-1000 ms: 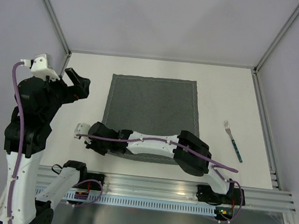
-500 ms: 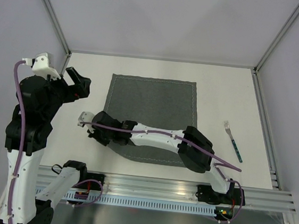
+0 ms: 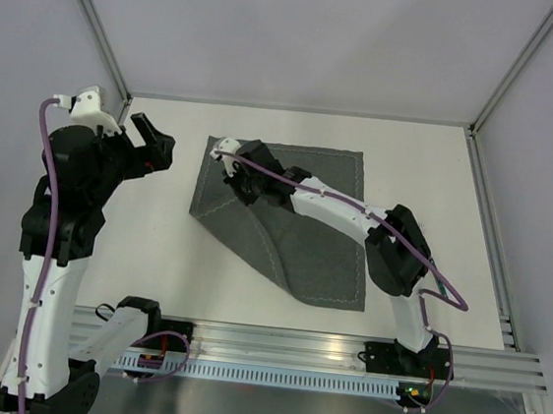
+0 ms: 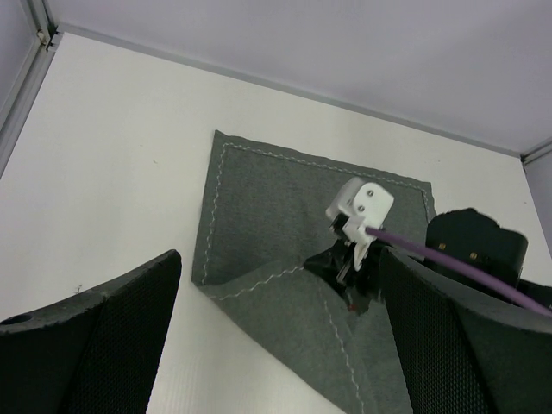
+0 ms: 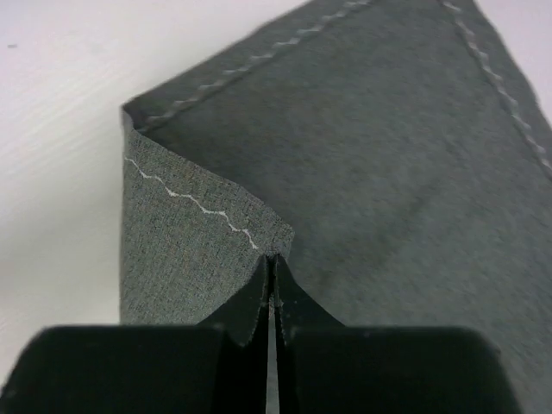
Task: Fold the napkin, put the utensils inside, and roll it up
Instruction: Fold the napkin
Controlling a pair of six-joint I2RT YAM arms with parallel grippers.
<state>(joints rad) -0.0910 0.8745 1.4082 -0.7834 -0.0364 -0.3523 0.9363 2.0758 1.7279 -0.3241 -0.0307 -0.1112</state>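
The dark grey napkin (image 3: 322, 242) lies on the white table. Its near-left corner is lifted and pulled over toward the napkin's middle, which leaves a diagonal fold. My right gripper (image 3: 241, 192) is shut on that corner; in the right wrist view the jaws (image 5: 270, 257) pinch the stitched tip over the napkin (image 5: 388, 129). My left gripper (image 3: 159, 150) hangs open in the air left of the cloth, nothing between its fingers (image 4: 129, 328); it looks down on the napkin (image 4: 259, 198). The utensils are hidden in these views, except for part of the fork's green handle.
The right arm's elbow (image 3: 396, 249) and its purple cable stretch over the napkin's right side. An aluminium rail (image 3: 291, 347) runs along the near edge. Walls with metal posts (image 3: 124, 102) close off the far, left and right sides.
My right gripper has carried the napkin's near-left corner from the near edge up toward the middle, folding the cloth diagonally. The left arm has shifted only slightly.
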